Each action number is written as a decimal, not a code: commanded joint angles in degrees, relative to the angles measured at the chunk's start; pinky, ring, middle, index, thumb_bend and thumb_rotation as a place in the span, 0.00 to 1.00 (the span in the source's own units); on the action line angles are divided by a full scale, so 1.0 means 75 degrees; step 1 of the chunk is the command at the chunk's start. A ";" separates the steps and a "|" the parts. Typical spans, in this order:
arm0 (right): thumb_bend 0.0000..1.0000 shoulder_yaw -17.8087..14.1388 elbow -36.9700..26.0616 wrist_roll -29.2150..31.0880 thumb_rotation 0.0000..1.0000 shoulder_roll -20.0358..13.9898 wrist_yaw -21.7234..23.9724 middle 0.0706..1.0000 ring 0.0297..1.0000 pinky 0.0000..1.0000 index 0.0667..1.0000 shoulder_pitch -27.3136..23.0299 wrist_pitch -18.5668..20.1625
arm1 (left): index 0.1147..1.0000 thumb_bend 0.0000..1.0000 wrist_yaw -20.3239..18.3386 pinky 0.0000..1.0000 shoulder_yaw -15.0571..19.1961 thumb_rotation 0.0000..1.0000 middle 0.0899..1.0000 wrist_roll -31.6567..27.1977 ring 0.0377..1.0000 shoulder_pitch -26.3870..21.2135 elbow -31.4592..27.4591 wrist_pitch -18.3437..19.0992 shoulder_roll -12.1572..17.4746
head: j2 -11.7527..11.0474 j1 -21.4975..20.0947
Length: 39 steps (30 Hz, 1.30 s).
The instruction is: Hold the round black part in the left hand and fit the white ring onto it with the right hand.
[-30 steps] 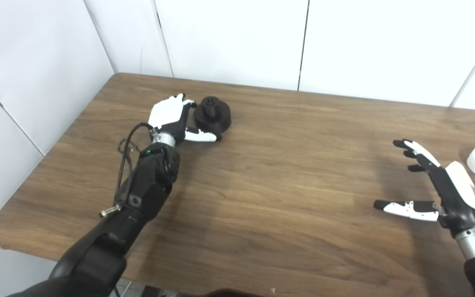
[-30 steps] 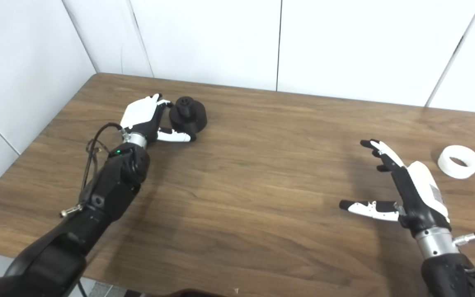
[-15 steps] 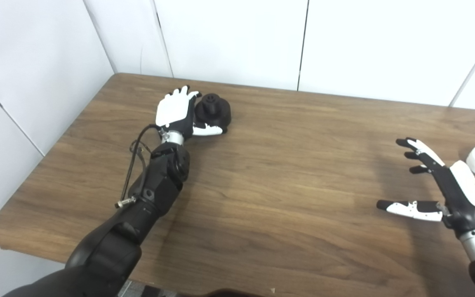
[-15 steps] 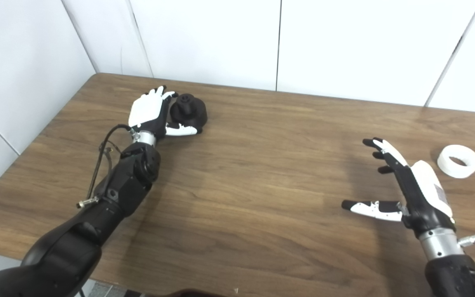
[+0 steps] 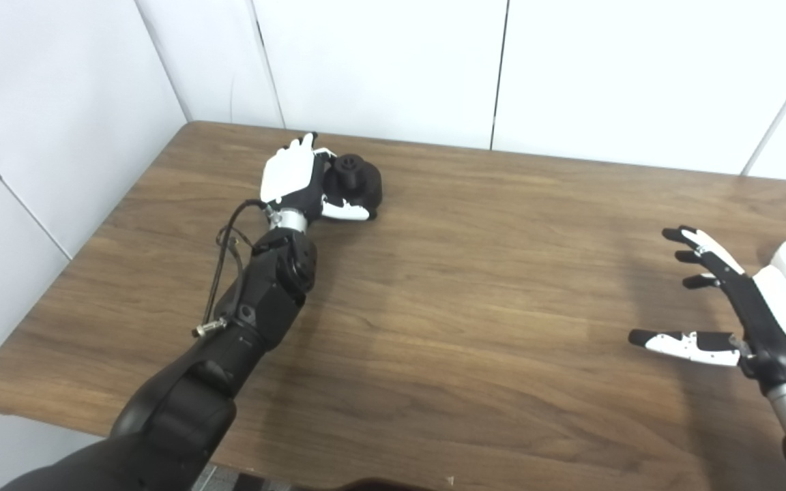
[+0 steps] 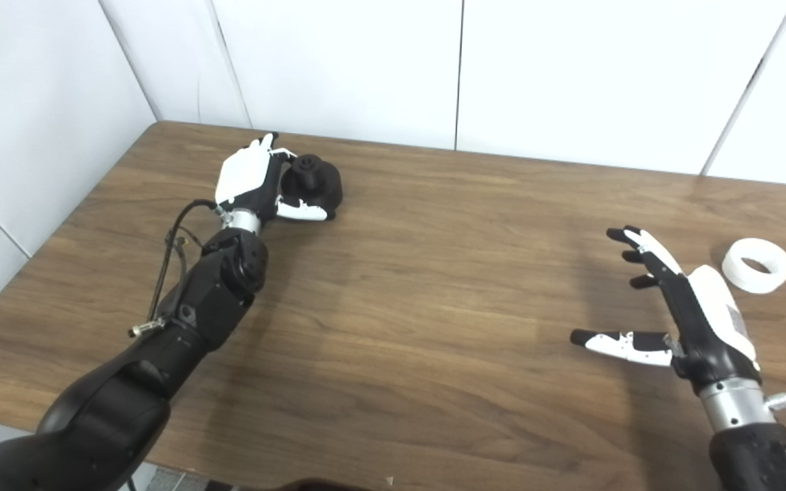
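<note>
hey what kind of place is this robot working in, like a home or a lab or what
Probably a lab or test bench rather than a home. A plain wooden table stands in a corner of bare white panel walls, and on it lie only the round black part and the white ring.

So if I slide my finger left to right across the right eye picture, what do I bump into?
Left hand → black part → right hand → white ring, all at the table.
</note>
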 commanded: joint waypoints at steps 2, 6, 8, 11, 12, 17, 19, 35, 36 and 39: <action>0.76 -0.0101 -0.0169 0.0068 0.23 -0.0096 -0.0077 0.92 0.83 0.70 0.86 -0.0187 -0.0168 | 0.55 0.90 -0.0078 1.00 -0.0129 0.28 1.00 0.0070 1.00 -0.0081 -0.0022 0.0009 0.0110 | 0.0008 0.0001; 0.76 -0.0112 -0.0166 0.0070 0.24 -0.0120 -0.0081 0.92 0.83 0.71 0.86 -0.0205 -0.0181 | 0.53 0.91 -0.0067 1.00 -0.0133 0.28 1.00 0.0034 1.00 -0.0068 -0.0010 -0.0018 0.0101 | 0.0022 -0.0005; 0.76 -0.0117 -0.0188 0.0076 0.24 -0.0133 -0.0062 0.93 0.83 0.72 0.86 -0.0210 -0.0158 | 0.53 0.91 -0.0094 1.00 -0.0128 0.28 1.00 0.0012 1.00 -0.0048 -0.0049 -0.0014 0.0099 | 0.0035 0.0008; 0.76 -0.0120 -0.0218 0.0061 0.25 -0.0139 -0.0065 0.93 0.83 0.72 0.86 -0.0205 -0.0166 | 0.54 0.91 -0.0221 1.00 -0.0219 0.29 1.00 0.0084 1.00 -0.0014 -0.0129 0.0082 0.0129 | 0.0041 -0.0009; 0.76 -0.0118 -0.0228 0.0056 0.25 -0.0133 -0.0069 0.93 0.83 0.72 0.86 -0.0202 -0.0169 | 0.54 0.91 -0.0269 1.00 -0.0263 0.30 1.00 0.0107 1.00 0.0056 -0.0244 0.0086 0.0135 | 0.0055 -0.0042; 0.76 -0.0095 -0.0237 -0.0013 0.27 -0.0084 -0.0132 0.92 0.83 0.71 0.86 -0.0198 -0.0207 | 0.54 0.93 -0.0608 1.00 -0.0444 0.30 1.00 0.0081 1.00 0.0446 -0.0962 0.0101 0.0171 | 0.0105 -0.0153; 0.77 -0.0092 -0.0260 -0.0008 0.28 -0.0062 -0.0117 0.92 0.83 0.71 0.86 -0.0203 -0.0169 | 0.54 0.94 -0.0834 1.00 -0.0527 0.31 1.00 0.0052 1.00 0.0648 -0.1346 0.0105 0.0188 | 0.0115 -0.0176; 0.76 -0.0179 -0.0254 -0.0028 0.25 0.0031 -0.0214 0.93 0.85 0.73 0.86 -0.0298 -0.0119 | 0.55 0.95 -0.1763 1.00 -0.1168 0.32 1.00 0.0016 1.00 0.1939 -0.4242 -0.0338 -0.0235 | 0.0148 -0.0489; 0.76 -0.0179 -0.0259 -0.0062 0.25 0.0037 -0.0227 0.93 0.84 0.73 0.86 -0.0297 -0.0116 | 0.55 0.95 -0.1781 1.00 -0.1182 0.31 1.00 -0.0002 1.00 0.2013 -0.4400 -0.0362 -0.0340 | 0.0154 -0.0550; 0.77 -0.0188 -0.0258 -0.0132 0.27 0.0074 -0.0282 0.92 0.84 0.72 0.86 -0.0281 -0.0147 | 0.55 0.92 -0.1793 1.00 -0.1306 0.31 1.00 0.0100 1.00 0.2237 -0.4733 -0.0562 -0.0622 | 0.0186 -0.0691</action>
